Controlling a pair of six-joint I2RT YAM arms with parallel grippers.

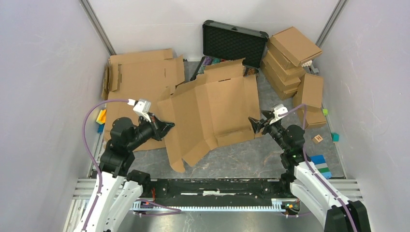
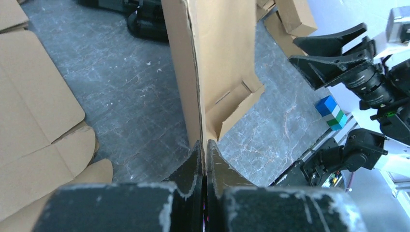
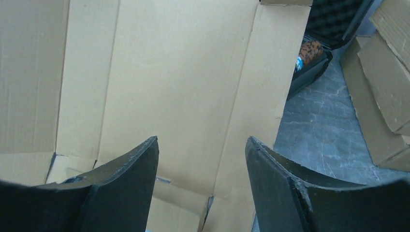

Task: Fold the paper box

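The paper box [image 1: 212, 111] lay unfolded in the middle of the counter [image 1: 251, 154], a single brown die-cut sheet with creases, slits and flaps. Its far edge reached the open black case [image 1: 234, 41] at the back, and its near-left flaps trailed down toward the arm bases. The sheet was not flat: its left side was raised off the counter, and the wrist view on that side showed a panel [image 2: 217, 63] standing nearly on edge, with a small tab bent out of it lower down. The left fingers [image 1: 167, 127] were pressed tightly together on the left edge of that panel, with the cardboard pinched between their tips [image 2: 199, 162]. The right fingers [image 1: 256, 124] stood just beside the sheet's right edge, spread well apart and gripping nothing (whether either tip brushed the cardboard I could not tell). Their own camera looked past both tips onto pale creased panels [image 3: 183, 72] filling most of its view. To the left, flat cardboard sheets [image 1: 140, 72] were piled against the wall. At the back right stood a stack of folded boxes [image 1: 290, 58], with another leaning beside it. A few coloured blocks [image 1: 321, 164] sat near the right arm.
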